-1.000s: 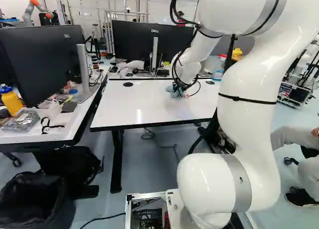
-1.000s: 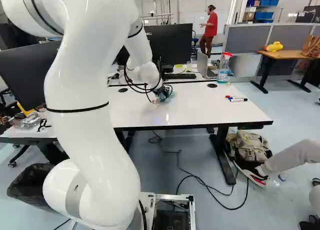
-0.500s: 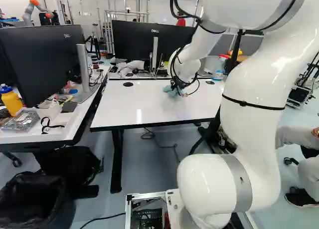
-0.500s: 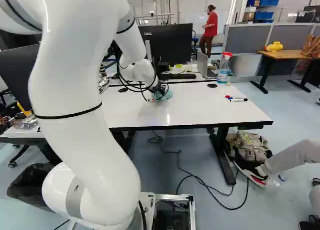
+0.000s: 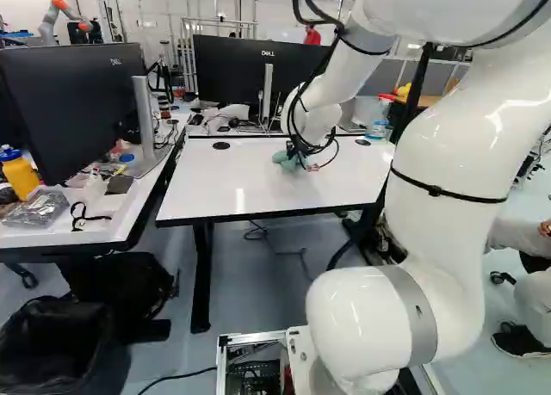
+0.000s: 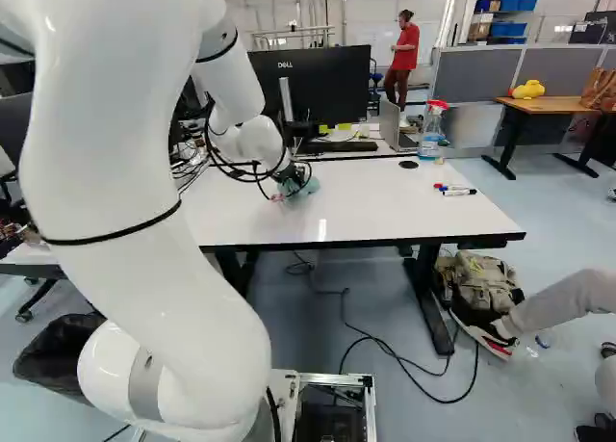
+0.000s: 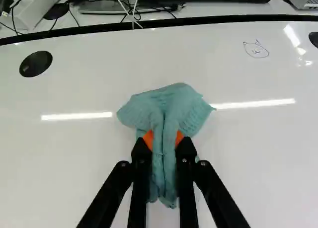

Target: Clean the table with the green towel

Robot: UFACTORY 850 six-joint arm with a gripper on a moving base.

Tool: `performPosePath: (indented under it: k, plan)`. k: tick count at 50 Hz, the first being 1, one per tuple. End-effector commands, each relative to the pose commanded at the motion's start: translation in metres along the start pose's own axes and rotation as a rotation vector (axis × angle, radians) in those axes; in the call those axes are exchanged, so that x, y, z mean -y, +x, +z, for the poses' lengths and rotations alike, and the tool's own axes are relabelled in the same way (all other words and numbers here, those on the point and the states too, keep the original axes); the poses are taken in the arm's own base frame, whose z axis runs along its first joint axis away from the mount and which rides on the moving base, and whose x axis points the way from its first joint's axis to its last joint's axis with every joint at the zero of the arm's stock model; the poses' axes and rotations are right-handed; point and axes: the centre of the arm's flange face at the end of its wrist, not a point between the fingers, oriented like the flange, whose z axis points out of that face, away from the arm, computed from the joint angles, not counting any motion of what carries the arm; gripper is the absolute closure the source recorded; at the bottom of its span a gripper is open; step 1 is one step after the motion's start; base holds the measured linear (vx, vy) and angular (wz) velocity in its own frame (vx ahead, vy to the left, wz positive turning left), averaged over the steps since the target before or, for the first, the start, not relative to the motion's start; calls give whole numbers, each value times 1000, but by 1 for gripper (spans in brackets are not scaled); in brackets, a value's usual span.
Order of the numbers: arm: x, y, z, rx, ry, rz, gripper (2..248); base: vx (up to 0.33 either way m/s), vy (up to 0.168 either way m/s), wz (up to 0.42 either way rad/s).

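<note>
In the left base view my gripper (image 5: 301, 157) is low over the far half of the white table (image 5: 250, 184), with the green towel (image 5: 284, 160) at its tip. In the wrist view both orange-padded fingers of my gripper (image 7: 164, 144) press the blue-green towel (image 7: 171, 106) between them from two sides. Its folds bulge out ahead of the fingers and hang down between them, and it appears to lie against the tabletop. A small cat face drawn in pen (image 7: 256, 49) is on the table, ahead of the gripper and off to one side.
Markers (image 6: 454, 190) lie at the table's right side, and a spray bottle (image 6: 431, 129) stands near its far right corner. Monitors (image 5: 258, 77) and a laptop (image 6: 393, 124) are behind the table. Another desk with a yellow bottle (image 5: 19, 173) stands left. Another robot (image 5: 65, 16) is far back.
My arm has moved slightly left over the table with the towel in the gripper, as both base views show. The base has stayed in place.
</note>
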Motion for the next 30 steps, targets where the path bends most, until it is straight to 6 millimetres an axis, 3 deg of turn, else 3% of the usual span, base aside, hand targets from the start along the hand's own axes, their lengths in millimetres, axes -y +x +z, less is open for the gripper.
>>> performPosePath:
  k: [12,30]
  plan:
    - [7,-17,-15,6,10,-11,190,0,0,0]
    - [7,-17,-15,6,10,-11,190,0,0,0]
